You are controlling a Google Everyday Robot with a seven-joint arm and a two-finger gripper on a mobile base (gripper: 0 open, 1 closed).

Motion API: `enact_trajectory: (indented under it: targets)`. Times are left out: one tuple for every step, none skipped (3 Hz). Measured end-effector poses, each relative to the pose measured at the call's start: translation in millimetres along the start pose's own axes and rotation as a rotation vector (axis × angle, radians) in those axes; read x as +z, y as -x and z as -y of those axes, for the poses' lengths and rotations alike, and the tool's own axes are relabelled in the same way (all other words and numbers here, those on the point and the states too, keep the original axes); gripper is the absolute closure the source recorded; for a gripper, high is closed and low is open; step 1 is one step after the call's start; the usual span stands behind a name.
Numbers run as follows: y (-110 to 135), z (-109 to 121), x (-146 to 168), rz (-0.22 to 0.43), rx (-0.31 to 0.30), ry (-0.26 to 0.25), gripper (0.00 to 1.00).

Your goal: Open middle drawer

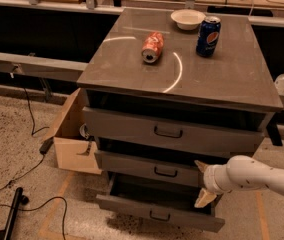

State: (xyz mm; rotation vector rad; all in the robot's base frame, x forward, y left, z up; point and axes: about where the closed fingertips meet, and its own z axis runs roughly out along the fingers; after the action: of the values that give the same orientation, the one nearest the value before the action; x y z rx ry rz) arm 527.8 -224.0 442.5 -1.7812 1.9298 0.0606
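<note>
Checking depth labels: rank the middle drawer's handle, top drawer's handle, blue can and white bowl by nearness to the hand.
The hand is at the right end of the middle drawer.
1. middle drawer handle, just left.
2. top drawer handle, up and left.
3. blue can, on the top, rear.
4. white bowl, behind the can.
</note>
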Motion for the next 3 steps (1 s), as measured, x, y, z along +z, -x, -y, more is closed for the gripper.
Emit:
enact_trajectory:
  targets:
    - [3.2,-12.4,3.1,0.007,0.008,0.024,0.38]
    - [8.0,-31.1,-2.9,0.015,0.034,0.045,0.69]
    - [9.6,-30.2,-7.1,0.015,0.034,0.046,0.92]
